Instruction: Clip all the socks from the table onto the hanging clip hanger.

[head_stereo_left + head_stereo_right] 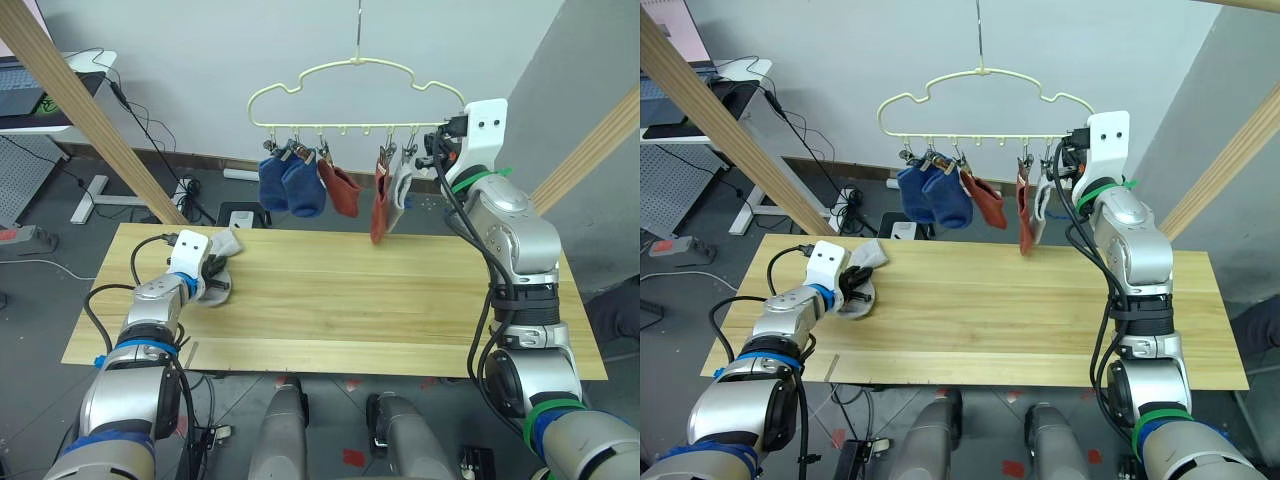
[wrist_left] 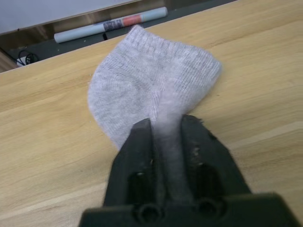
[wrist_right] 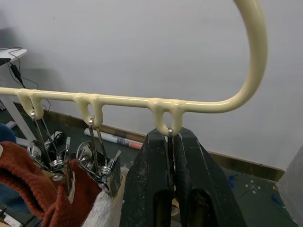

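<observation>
A plank table [image 1: 400,320] stands before a white wall, with slanted wooden poles [image 1: 90,120] at either side, cables on the dark floor and a desk [image 1: 40,100] at far left. The hanger [image 1: 355,95] hangs above the table's far edge, its bar running left to right; two blue socks [image 1: 290,185], two red socks [image 1: 345,190] and one grey one [image 1: 400,190] dangle from its clips. The right gripper [image 3: 171,156] is pinched on the rightmost clip [image 3: 170,135]. The left gripper [image 2: 165,142] is clamped on the last grey sock [image 2: 151,85], which lies flat near the table's left end, cuff pointing away from the fingers.
</observation>
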`<state>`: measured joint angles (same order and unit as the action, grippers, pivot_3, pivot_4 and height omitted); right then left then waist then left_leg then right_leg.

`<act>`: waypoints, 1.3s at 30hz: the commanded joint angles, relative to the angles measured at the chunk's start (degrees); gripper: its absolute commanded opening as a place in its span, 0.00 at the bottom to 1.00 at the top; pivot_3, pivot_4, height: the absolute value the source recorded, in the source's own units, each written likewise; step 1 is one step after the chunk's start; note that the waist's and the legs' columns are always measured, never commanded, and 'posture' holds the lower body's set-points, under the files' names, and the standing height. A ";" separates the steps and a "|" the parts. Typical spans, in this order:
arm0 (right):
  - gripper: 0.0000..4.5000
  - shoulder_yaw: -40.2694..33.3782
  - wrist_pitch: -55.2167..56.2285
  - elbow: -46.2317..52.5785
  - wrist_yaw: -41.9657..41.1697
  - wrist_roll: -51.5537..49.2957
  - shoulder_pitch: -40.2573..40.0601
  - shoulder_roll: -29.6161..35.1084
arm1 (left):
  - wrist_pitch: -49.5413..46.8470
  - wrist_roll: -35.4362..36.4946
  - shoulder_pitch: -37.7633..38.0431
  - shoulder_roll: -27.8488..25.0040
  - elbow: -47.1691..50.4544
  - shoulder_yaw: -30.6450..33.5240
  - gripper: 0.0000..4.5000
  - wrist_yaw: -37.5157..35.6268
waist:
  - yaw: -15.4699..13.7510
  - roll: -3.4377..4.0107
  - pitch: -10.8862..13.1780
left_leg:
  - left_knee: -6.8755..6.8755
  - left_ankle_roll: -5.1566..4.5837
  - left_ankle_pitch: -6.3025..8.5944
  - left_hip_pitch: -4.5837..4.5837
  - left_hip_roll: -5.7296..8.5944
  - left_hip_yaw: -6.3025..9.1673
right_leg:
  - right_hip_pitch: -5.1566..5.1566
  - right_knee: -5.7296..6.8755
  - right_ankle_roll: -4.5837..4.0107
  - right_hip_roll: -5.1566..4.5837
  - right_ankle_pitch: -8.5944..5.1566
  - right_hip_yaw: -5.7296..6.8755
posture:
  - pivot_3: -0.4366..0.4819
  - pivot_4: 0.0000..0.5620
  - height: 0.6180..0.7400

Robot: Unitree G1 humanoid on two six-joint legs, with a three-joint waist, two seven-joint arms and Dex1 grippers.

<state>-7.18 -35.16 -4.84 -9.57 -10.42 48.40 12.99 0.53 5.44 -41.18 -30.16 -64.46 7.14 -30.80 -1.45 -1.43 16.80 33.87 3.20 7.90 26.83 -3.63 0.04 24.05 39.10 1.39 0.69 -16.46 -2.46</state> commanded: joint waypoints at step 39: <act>0.00 -24.98 -49.23 10.46 7.85 -20.19 14.42 -2.33 | 4.56 1.28 16.16 23.26 64.36 -20.75 0.01 -6.16 | 1.52 -0.01 0.02 | 0.08 -0.02 0.00 0.10 0.00 -0.04 | -0.04 -0.02 -0.09 -0.02 0.08 0.02 | 0.43 0.49 1.00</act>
<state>-30.46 -83.31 2.87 -2.62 -30.11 61.92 10.60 3.77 6.88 -25.00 -7.31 -0.70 -12.80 -36.91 0.08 -1.44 16.82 33.94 3.18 7.89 26.94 -3.63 0.01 24.01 39.08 1.31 0.67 -16.37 -2.43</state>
